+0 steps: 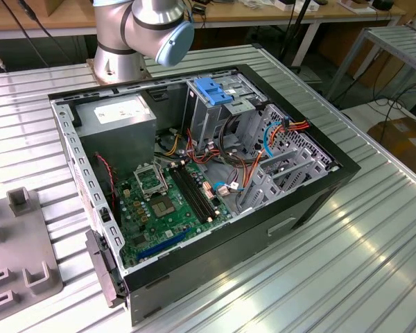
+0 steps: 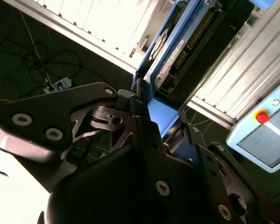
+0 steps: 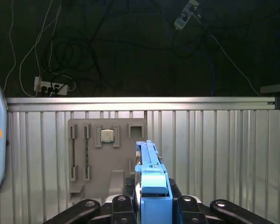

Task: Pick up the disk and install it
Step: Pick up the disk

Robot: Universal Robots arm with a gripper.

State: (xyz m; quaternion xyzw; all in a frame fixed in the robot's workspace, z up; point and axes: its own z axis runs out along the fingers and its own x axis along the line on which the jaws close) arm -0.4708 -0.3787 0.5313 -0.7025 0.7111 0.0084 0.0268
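Carries the disk (image 3: 149,161) clear of every surface, edge-on, clamped by its blue plastic carrier frame between the black fingers of the gripper (image 3: 151,198). Shows in the second wrist view as a flat slab (image 2: 170,58): blue rim, a white printed label along one face, a dark band of board and connector pins beside it. Sits there with its near end pinched tight in the gripper (image 2: 161,123), all matte black links and bright screw heads. Hangs in front of the ribbed aluminium table (image 3: 214,154) and a grey fixture plate (image 3: 91,158) with moulded slots, one pocket holding a small square processor chip (image 3: 107,135).

Judging by that: pickup done, installing not yet done. Stands well short of halfway, most likely, with the disk outside the machine.

In the exterior view, lies open on the same ribbed table: a black computer case (image 1: 215,260), side panel off. Holds a blue-handled drive cage (image 1: 215,90) of perforated sheet steel and a boxy grey power supply (image 1: 118,114) with a white sticker. Holds too a green motherboard (image 1: 166,201) with black memory slots, and loose red, orange and blue cables (image 1: 277,135).

Further out: the arm (image 1: 142,28), smooth silver shell with a pale blue joint cap, mounted behind the case. Off the table's edge, a pale teach pendant (image 2: 266,135) with a red button.
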